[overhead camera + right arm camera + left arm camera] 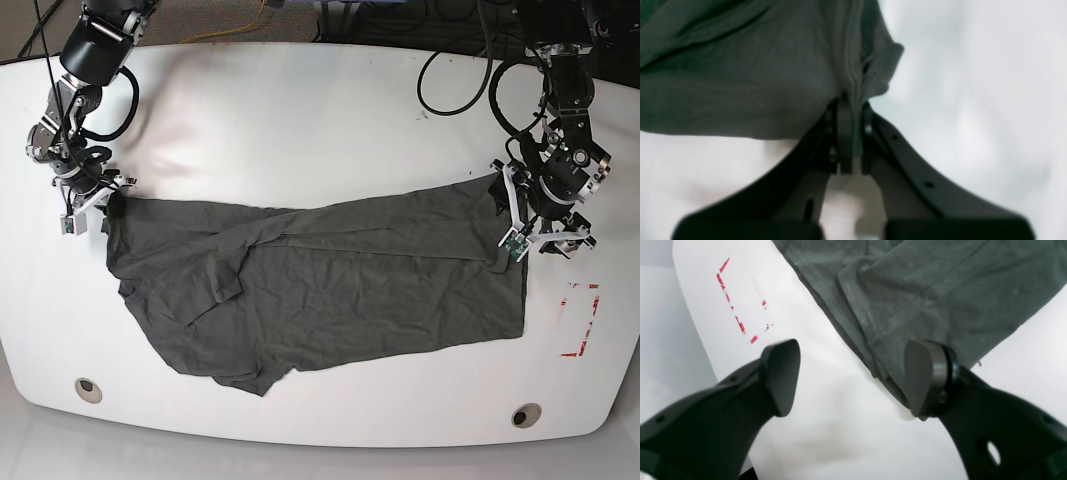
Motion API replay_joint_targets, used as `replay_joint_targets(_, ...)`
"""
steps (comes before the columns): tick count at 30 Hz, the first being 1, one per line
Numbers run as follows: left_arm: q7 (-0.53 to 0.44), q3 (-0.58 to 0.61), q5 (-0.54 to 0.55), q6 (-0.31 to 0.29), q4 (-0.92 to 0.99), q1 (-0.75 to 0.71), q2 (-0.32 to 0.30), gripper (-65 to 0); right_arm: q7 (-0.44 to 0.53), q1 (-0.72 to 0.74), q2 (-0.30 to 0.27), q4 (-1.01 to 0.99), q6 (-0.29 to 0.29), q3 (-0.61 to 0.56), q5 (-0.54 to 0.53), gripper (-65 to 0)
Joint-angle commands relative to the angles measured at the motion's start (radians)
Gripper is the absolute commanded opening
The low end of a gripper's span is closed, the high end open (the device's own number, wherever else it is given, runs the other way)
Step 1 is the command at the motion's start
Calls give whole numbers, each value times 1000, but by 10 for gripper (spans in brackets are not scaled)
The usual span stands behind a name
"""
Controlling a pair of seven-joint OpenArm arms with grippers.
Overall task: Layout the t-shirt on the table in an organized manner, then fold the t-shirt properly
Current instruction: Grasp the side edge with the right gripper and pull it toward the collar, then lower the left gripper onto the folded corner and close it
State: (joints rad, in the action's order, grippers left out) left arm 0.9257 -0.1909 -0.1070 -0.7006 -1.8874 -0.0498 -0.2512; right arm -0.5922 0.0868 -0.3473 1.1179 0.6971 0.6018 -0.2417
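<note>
The dark grey t-shirt (320, 290) lies spread and wrinkled across the white table (300, 130), with a sleeve folded over its left part. At the shirt's far left corner my right gripper (108, 205) is shut on a bunched fold of fabric. In the right wrist view that gripper (853, 133) pinches the t-shirt (740, 83) between its jaws. My left gripper (520, 228) hovers at the shirt's right edge. In the left wrist view it (853, 378) stands open, one finger (927, 380) over the edge of the t-shirt (923, 290), the other over bare table (826, 426).
A red tape rectangle mark (580, 320) sits right of the shirt, also showing as red tape (740, 306) in the left wrist view. Two round grommets (88, 388) (526, 414) lie near the front edge. Black cables (450, 90) trail at the back right.
</note>
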Motion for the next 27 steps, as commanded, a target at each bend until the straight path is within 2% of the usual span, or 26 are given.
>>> replay_joint_targets(1, -17, -51, 0, 2, -18, 14, -9, -192, -1, -20, -22, 26, 1, 4, -3, -650)
replay_joint_targets(6, -17, -140, 3, 2, -16, 14, 10, -191, -1, -55, -14, 63, 1, 4, -3, -650)
replay_joint_targets(13, -18, -189, 7, 2, -14, 14, 59, -193, -1, -78, -14, 64, 1, 4, -11, -650)
replay_joint_targets(20, -96, -200, 7, 2, 18, 12, 126, -184, -1, -78, -12, 64, 1, 4, -11, -650)
replay_joint_targets(27, -156, -204, 7, 2, 156, 17, 140, -84, -1, -78, -12, 64, 1, 4, -11, -650)
